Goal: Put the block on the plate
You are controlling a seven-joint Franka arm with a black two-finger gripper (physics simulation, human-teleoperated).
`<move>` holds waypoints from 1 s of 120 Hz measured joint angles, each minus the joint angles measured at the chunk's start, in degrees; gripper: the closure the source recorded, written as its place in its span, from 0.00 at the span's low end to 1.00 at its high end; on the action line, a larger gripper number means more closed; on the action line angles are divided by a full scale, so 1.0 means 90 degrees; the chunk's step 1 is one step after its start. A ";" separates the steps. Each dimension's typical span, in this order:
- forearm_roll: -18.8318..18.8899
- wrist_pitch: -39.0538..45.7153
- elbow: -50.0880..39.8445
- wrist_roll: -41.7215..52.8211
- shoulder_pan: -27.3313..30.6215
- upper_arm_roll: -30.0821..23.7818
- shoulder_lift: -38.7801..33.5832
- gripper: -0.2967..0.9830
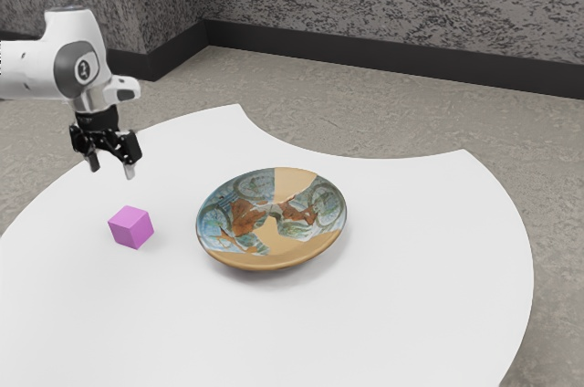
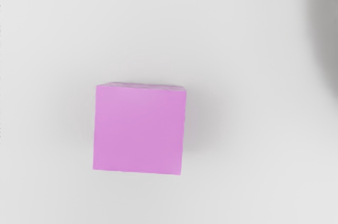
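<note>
Block (image 1: 130,226) on counter (image 1: 401,296), near plate (image 1: 272,218), w/ claw (image 1: 110,168) released above. Risk: descending off-centre, prob. clipping a corner & shoving block askew; later, if carried too low, poss. bumping plate edge & slipping loose.

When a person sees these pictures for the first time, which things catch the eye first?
Probably the round ceramic plate with blue, brown and tan painting, near the middle of the exterior view on the white table. Next comes the bright pink-purple cube block, on the table toward the exterior view's left. The black two-finger gripper hangs above the block, its fingers apart.
</note>
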 joint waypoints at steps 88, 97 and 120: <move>-0.0380 0.1175 -0.0293 0.0245 0.0358 -0.0176 0.0996 0.23; -0.0385 0.1276 -0.0399 0.0261 0.0363 -0.0197 0.1040 0.23; -0.0425 0.1476 -0.0555 0.0295 0.0434 -0.0211 0.1106 0.23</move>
